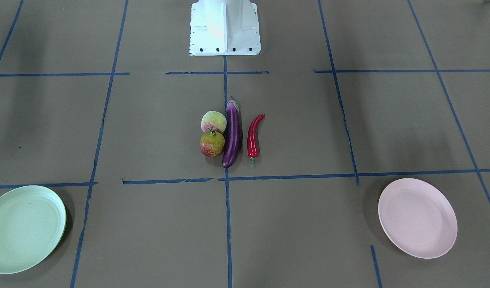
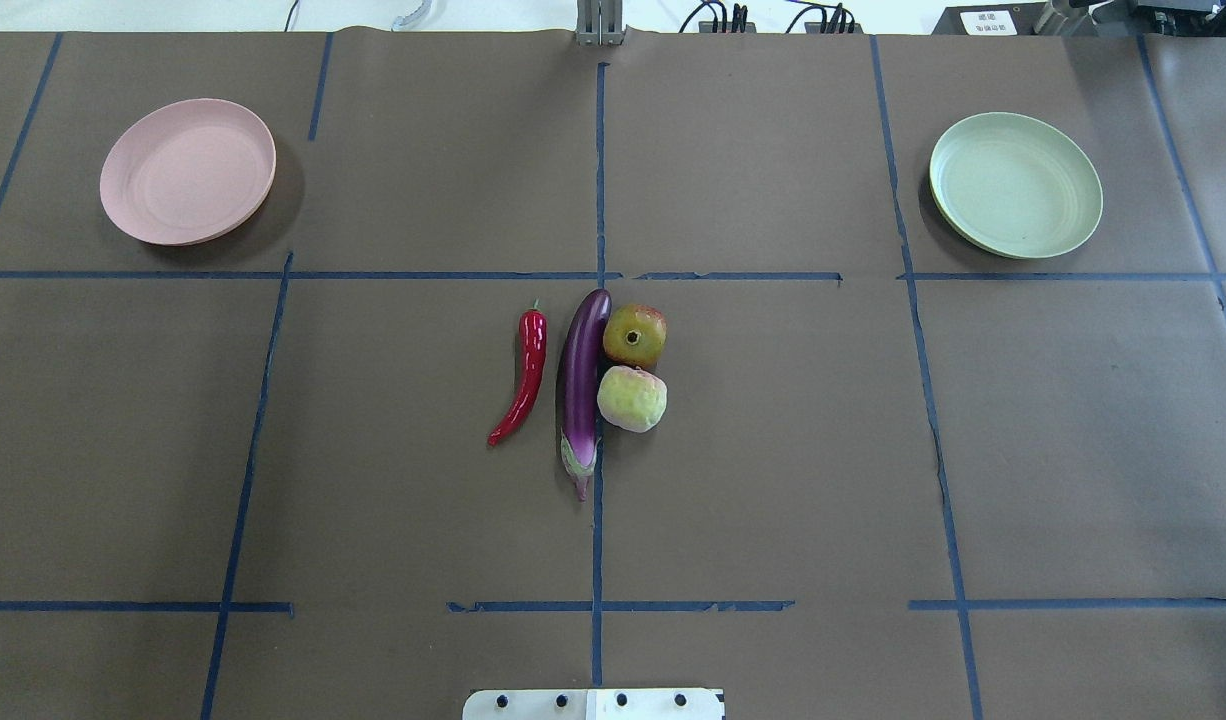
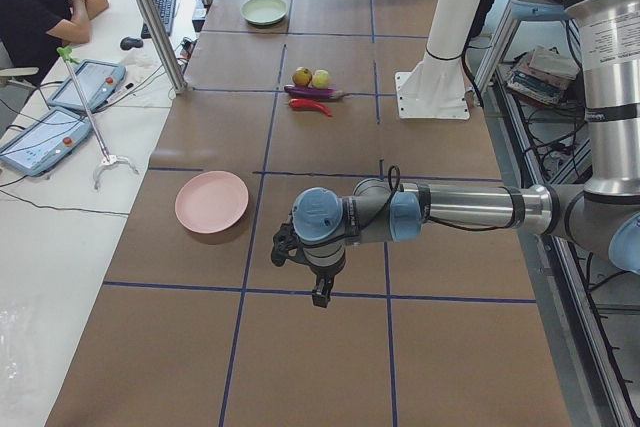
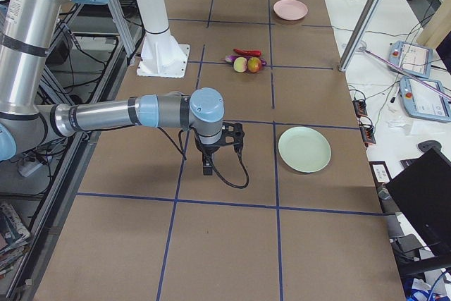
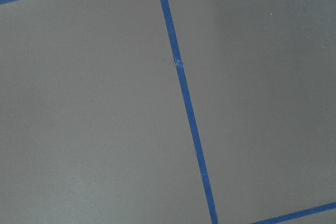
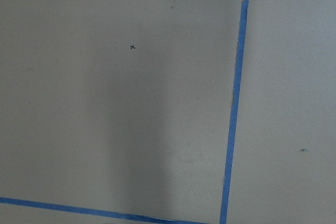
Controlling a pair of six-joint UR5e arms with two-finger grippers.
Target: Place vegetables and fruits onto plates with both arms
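Note:
The purple eggplant (image 2: 582, 375) lies at the table's middle. The red chili (image 2: 525, 375) lies beside it on the left of the overhead view. The pomegranate (image 2: 635, 336) and the peach-like fruit (image 2: 632, 398) touch its other side. The pink plate (image 2: 187, 170) sits far left and the green plate (image 2: 1015, 184) far right; both are empty. My left gripper (image 3: 322, 292) hangs over bare table near the pink plate (image 3: 212, 201). My right gripper (image 4: 207, 167) hangs near the green plate (image 4: 304, 149). I cannot tell whether either is open or shut. Both wrist views show only table.
The white base block (image 1: 225, 28) stands at the robot's side of the table. Blue tape lines (image 2: 598, 180) cross the brown table cover. A metal post (image 3: 150, 17) and an operator (image 3: 35, 7) with tablets are at the far edge.

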